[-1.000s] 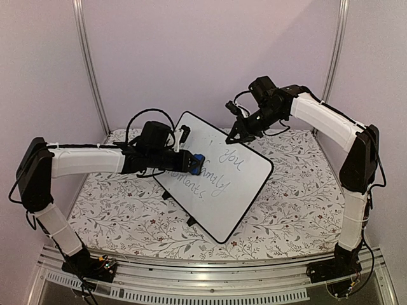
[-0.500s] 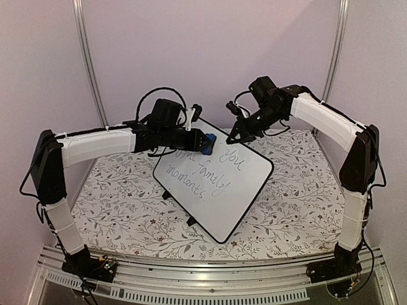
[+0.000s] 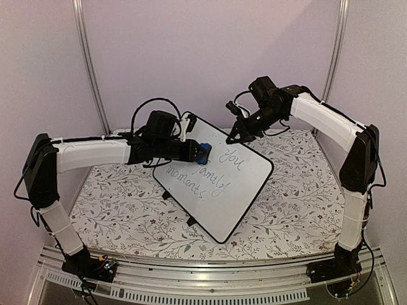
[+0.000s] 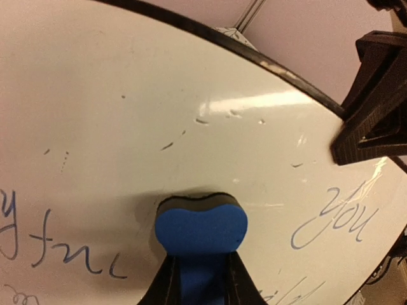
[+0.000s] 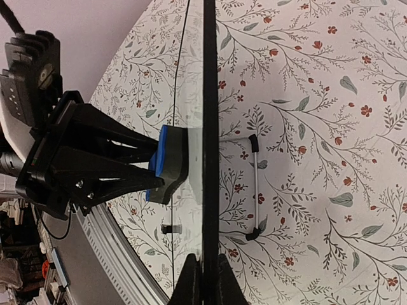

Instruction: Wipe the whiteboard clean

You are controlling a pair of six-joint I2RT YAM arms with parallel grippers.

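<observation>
floral table (image 3: 299,190); eraser (image 3: 205,152) touching whiteboard (image 3: 235,190)

White whiteboard (image 3: 238,190), black-framed (grey-blue handwriting (image 3: 234,159)); blue eraser (image 3: 205,151); white tablecloth (image 3: 299,197) with floral sprigs.

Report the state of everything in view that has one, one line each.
whiteboard: propped at a tilt, clamped by one edge, wiped near the eraser.
grey writing: not yet erased, covers the rest of the board.
blue eraser: pinched between the fingers, pressed flat against the board.
left gripper: shut on the blue eraser.
right gripper: shut on the whiteboard's edge.
</observation>
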